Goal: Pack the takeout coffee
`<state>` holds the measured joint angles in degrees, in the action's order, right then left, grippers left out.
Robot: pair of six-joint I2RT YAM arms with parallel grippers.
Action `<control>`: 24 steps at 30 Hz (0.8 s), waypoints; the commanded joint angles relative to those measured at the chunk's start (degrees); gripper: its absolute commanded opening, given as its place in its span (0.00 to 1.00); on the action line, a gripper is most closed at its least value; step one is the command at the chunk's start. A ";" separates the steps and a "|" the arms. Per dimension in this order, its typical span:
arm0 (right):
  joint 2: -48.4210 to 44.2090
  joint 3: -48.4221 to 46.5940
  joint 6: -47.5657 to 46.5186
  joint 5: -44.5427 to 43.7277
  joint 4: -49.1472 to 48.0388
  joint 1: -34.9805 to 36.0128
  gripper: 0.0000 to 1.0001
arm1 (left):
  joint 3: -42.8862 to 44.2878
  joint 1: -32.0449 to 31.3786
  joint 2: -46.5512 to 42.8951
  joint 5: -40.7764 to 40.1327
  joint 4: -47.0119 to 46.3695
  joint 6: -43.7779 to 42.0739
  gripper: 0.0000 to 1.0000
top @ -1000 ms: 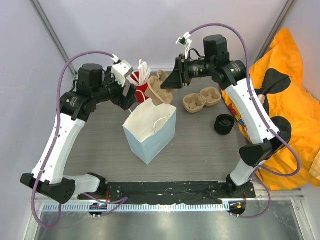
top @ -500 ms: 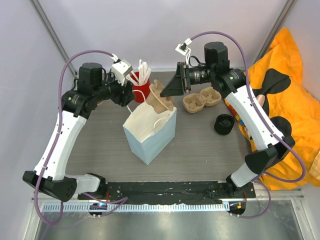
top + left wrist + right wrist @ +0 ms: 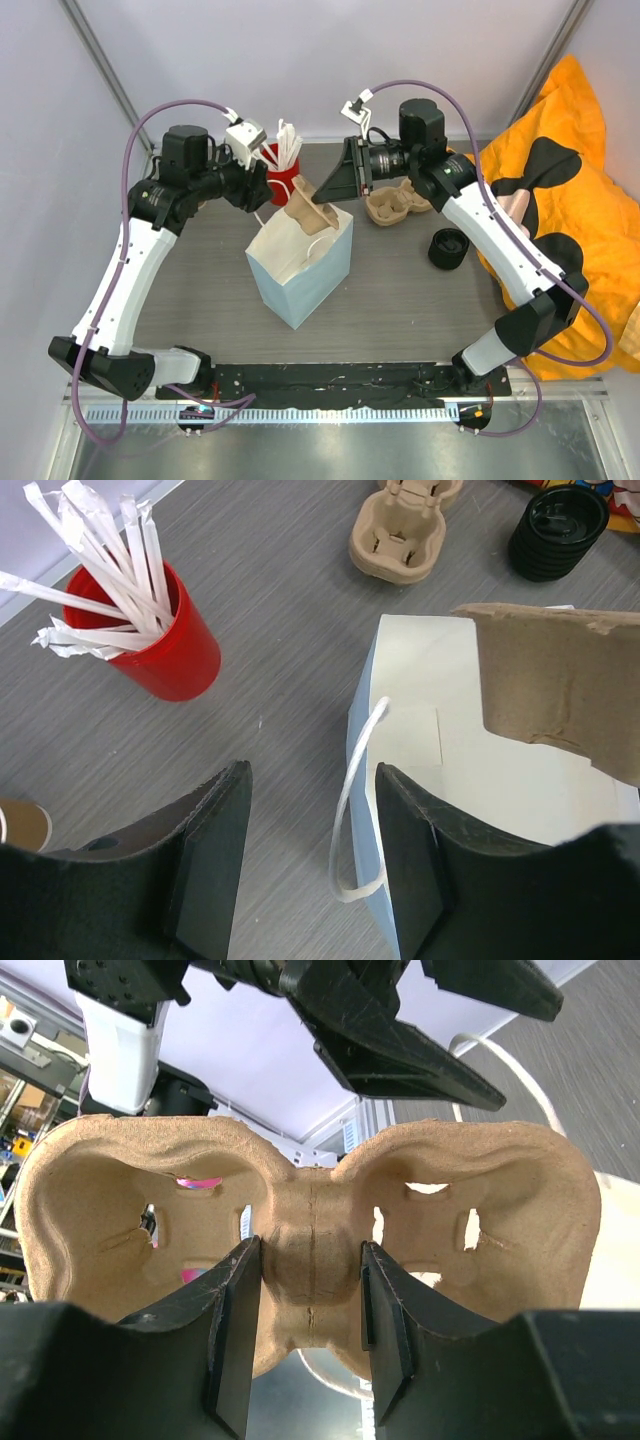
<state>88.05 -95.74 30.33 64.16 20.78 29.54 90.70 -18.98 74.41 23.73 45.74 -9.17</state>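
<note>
The left arm rose from its base, near and left of the open white paper bag with pale blue sides, and bent at the elbow to reach in toward the bag's far left edge. There the left gripper pointed rightward and slightly down, its jaws apart on either side of the bag's rim and handle, clamped on nothing. The right arm arched from the bag's near right round to its far side. The right gripper pinched the middle ridge of a moulded tan cardboard cup carrier above the bag's mouth.
</note>
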 commanded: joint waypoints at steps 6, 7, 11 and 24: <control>1.25 3.19 5.53 -1.23 -7.68 1.57 0.21 | -0.43 0.35 0.12 0.27 -4.25 2.05 0.56; 1.25 3.46 5.45 -1.41 -7.85 1.75 0.21 | -0.43 0.35 0.12 0.09 -4.51 2.22 0.56; 0.81 5.04 5.01 -2.37 -7.59 2.28 0.20 | -0.61 0.35 0.21 -1.40 -5.39 3.80 0.56; 0.72 5.31 -5.62 -12.13 4.00 3.50 0.20 | -0.78 0.44 -0.49 -3.25 -6.71 6.27 0.56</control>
<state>89.73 -90.04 29.12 55.68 21.63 32.16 90.17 -18.98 74.74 21.19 42.59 -4.40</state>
